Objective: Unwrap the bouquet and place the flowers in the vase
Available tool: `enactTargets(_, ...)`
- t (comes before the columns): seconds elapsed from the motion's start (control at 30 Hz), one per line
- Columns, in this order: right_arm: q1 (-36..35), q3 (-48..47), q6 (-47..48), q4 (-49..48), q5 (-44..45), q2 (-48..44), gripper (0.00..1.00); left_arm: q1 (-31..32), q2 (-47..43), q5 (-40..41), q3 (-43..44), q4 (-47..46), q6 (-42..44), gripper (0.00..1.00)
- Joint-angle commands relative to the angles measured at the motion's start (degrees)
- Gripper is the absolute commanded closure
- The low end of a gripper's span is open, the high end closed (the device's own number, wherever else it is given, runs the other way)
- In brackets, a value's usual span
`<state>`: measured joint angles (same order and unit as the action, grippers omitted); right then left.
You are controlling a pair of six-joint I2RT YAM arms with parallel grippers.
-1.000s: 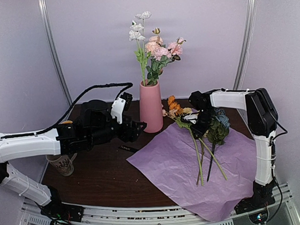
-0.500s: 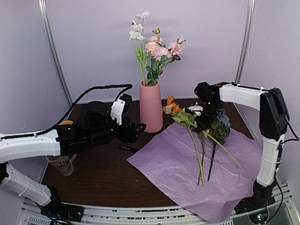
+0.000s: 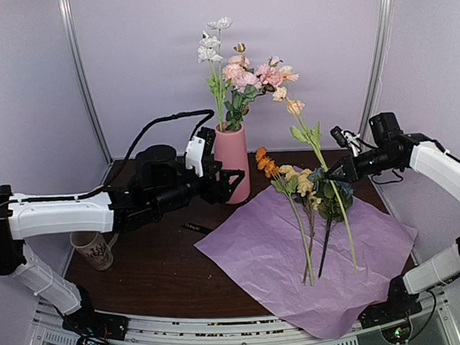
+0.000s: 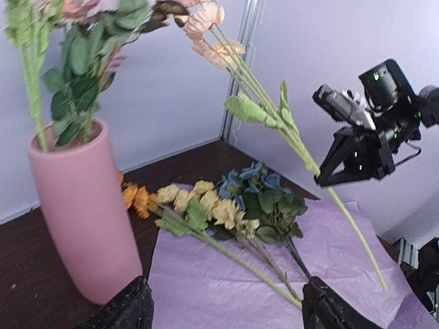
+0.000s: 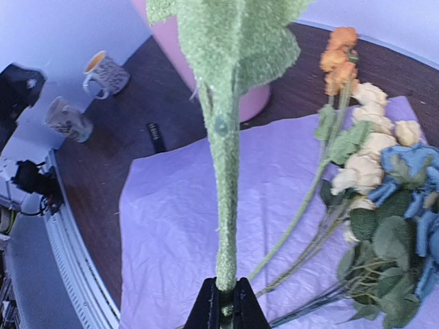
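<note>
The pink vase [image 3: 231, 171] stands at the back centre with white and pink flowers [image 3: 237, 73] in it. The bouquet is unwrapped: its lilac tissue paper [image 3: 272, 255] lies flat with orange, pale yellow and blue flowers [image 3: 299, 186] on it. My right gripper [image 3: 335, 173] is shut on a long green stem [image 5: 223, 192] with peach blooms [image 3: 289, 92], held tilted in the air above the paper. My left gripper [image 3: 234, 186] stands open in front of the vase [image 4: 79, 212], with nothing between its fingers [image 4: 120, 310].
A patterned mug [image 3: 96, 251] stands at the table's left edge, and the right wrist view shows two mugs [image 5: 104, 72]. A black ribbon piece [image 3: 194, 227] lies on the dark table left of the paper. The paper overhangs the table's front edge.
My right gripper has shut on a peach-flowered stem and lifted it off the paper, swinging up and to the right. My left arm has moved right, closer to the vase.
</note>
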<state>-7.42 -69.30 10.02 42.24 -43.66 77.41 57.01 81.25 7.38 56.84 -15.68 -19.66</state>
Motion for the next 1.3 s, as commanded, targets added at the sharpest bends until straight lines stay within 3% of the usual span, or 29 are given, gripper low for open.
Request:
enactTargets(0.0,-0.9,11.0,-7.5,-21.1,-19.8,-9.9,1.0,0.3,8.8,-11.0,9.2,-14.8,-2.6,0.26)
enactTargets(0.13,-3.0,14.3,-7.9,-24.2,-22.1,-16.0,1.0,0.4,19.1,-21.7,17.2,-24.9,-11.4,0.39)
enactTargets(0.27,-4.7,15.0,-7.8,-23.2,-23.1,-17.8,1.0,1.6,26.7,-26.3,24.2,-31.1,-17.8,0.44)
enactTargets(0.5,-6.9,15.5,-7.4,-22.7,-22.0,-18.6,1.0,4.2,31.5,-28.2,30.9,-29.8,-17.9,0.47)
enactTargets(0.73,-8.8,15.4,-6.3,-22.0,-22.2,-17.8,1.0,4.5,33.2,-28.3,33.1,-27.7,-18.3,0.63)
enactTargets(1.03,-10.5,14.5,-3.9,-19.0,-23.9,-18.2,1.0,4.5,34.2,-27.2,34.9,-24.6,-18.6,0.72)
enactTargets(1.1,-10.5,14.4,-4.6,-19.3,-24.7,-18.4,1.0,4.5,34.0,-26.9,34.6,-24.2,-19.0,0.69)
enactTargets(1.17,-10.5,14.4,-5.4,-20.0,-25.6,-18.7,1.0,4.6,33.6,-26.2,33.8,-24.3,-19.5,0.55)
enactTargets(1.27,-10.3,14.1,-7.0,-21.4,-25.7,-18.8,1.0,4.6,32.4,-25.8,31.8,-25.3,-20.0,0.55)
